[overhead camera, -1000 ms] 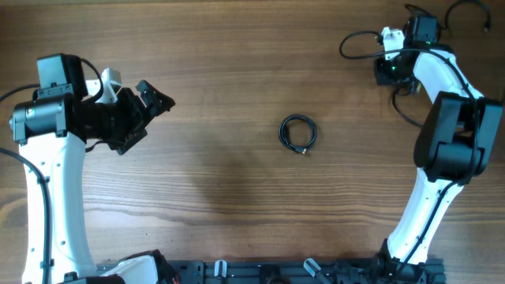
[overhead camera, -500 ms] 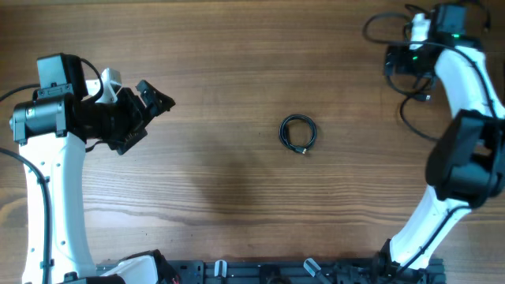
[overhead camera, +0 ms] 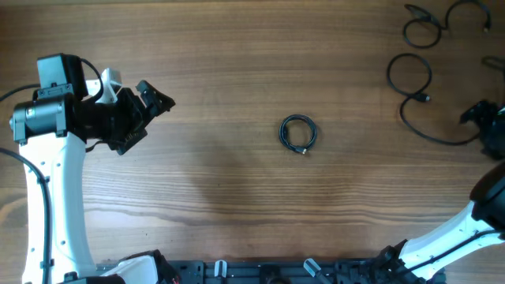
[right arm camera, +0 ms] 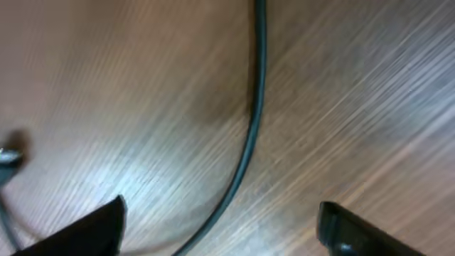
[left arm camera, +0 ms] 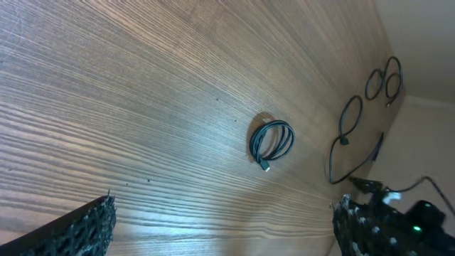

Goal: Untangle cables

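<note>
One cable lies as a small coiled bundle (overhead camera: pixel 298 133) (left arm camera: pixel 271 141) in the middle of the table. More cables lie as loose loops (overhead camera: pixel 410 75) (left arm camera: pixel 348 121) at the far right, with smaller loops (overhead camera: pixel 422 24) behind them. My right gripper (overhead camera: pixel 473 117) (right arm camera: pixel 220 227) is at the right edge, open, and hovers over a curved stretch of loose cable (right arm camera: pixel 252 128) that passes between its fingers without being gripped. My left gripper (overhead camera: pixel 154 99) (left arm camera: pixel 220 231) stands open and empty at the left, far from the coil.
Wooden tabletop (overhead camera: pixel 237 63) all round. The right arm's white links (overhead camera: pixel 442 237) cross the near right corner. The left arm (overhead camera: pixel 47 158) stands along the left edge. A black rail (overhead camera: pixel 260 272) runs along the front edge.
My right gripper opened and let go of the cable at the far right corner. It then swung nearer along the right edge, leaving the loops on the table. The left arm stayed still.
</note>
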Tool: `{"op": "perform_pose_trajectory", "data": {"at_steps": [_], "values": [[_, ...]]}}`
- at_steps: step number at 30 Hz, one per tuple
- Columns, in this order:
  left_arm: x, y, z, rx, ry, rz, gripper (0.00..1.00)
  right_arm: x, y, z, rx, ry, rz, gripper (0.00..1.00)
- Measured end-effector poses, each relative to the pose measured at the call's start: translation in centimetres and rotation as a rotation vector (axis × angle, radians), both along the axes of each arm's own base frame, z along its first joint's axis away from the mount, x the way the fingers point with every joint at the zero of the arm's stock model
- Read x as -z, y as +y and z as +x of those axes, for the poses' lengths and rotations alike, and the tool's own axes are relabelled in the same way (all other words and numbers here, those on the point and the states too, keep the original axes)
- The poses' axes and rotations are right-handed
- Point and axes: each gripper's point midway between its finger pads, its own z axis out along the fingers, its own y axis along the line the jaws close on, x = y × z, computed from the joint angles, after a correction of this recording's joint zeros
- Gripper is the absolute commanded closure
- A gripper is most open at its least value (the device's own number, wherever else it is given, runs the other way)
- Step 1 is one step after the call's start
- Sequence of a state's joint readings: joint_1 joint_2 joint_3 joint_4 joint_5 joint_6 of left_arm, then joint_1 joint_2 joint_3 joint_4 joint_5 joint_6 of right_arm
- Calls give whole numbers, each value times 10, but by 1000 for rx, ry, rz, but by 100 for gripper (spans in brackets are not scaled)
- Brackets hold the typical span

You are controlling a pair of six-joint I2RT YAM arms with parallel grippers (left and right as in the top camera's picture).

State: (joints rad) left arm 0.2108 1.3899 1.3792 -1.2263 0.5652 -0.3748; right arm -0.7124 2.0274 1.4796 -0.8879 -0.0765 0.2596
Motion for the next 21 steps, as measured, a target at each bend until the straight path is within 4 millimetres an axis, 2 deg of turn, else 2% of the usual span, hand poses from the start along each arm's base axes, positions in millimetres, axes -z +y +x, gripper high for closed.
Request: {"op": "perform_pose_trajectory", "data": {"at_steps": [2,4,5,9,13,15,21], "values": [[0,0,0,0,0,0,0,19,5,-7,39,9,10,27],[0,0,0,0,0,0,0,25,4,-6,58,-6,1,32],[0,0,0,0,1,0,0,28,4,-5,61,-15,-6,41],[0,0,0,0,1,0,0,29,-1,5,78,-72,-24,66],[0,0,0,0,1,0,0,29,1,15,130,-127,6,70],[0,0,0,0,1,0,0,28,0,18,150,-144,9,78],[0,0,0,0,1,0,0,22,-2,41,171,-260,37,81]]}}
